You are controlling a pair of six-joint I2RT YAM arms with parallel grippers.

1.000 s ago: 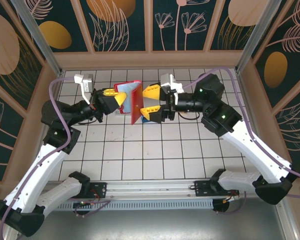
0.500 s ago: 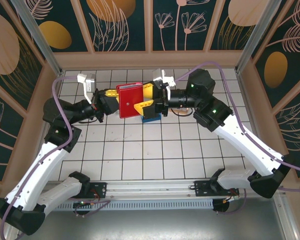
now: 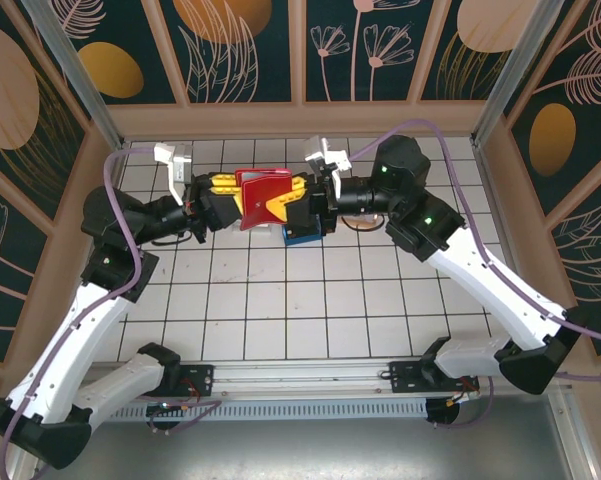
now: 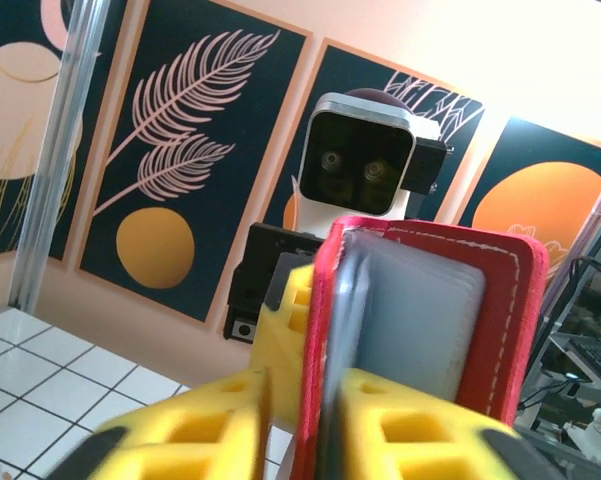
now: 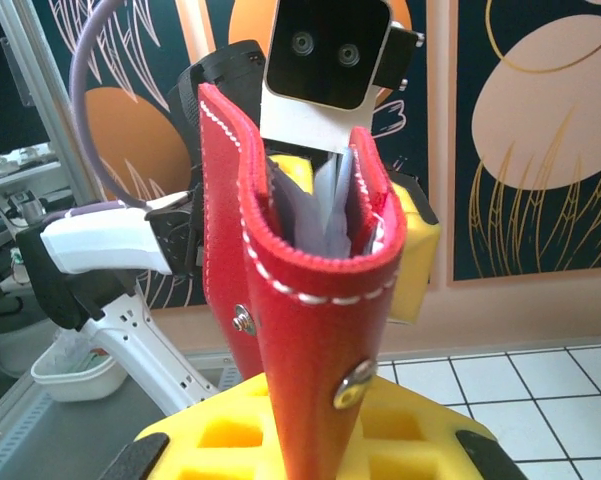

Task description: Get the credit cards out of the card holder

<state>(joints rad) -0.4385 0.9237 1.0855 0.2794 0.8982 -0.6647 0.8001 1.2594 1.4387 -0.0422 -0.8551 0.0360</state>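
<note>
The red card holder [image 3: 261, 181] hangs above the tiled floor between my two grippers, partly folded open. My right gripper [image 3: 285, 198] is shut on one flap; in the right wrist view that flap [image 5: 310, 300] rises from between the yellow fingers [image 5: 215, 440] of this gripper [image 5: 315, 425]. My left gripper [image 3: 234, 194] stands slightly open around the other flap [image 4: 500, 300], with a narrow gap beside one finger [image 4: 190, 430] of the gripper [image 4: 300, 400]. Greyish see-through pockets [image 4: 420, 310] show inside. No credit cards show in them; a thin dark edge [image 4: 342, 330] shows.
A blue block [image 3: 302, 236] lies on the white tiles [image 3: 280, 300] just below the right gripper. Wooden walls with dark panels close the back and sides. The two wrist cameras face each other across the card holder.
My right gripper moved left onto the card holder and shut on its flap. My left gripper's fingers loosened a little. The card holder turned.
</note>
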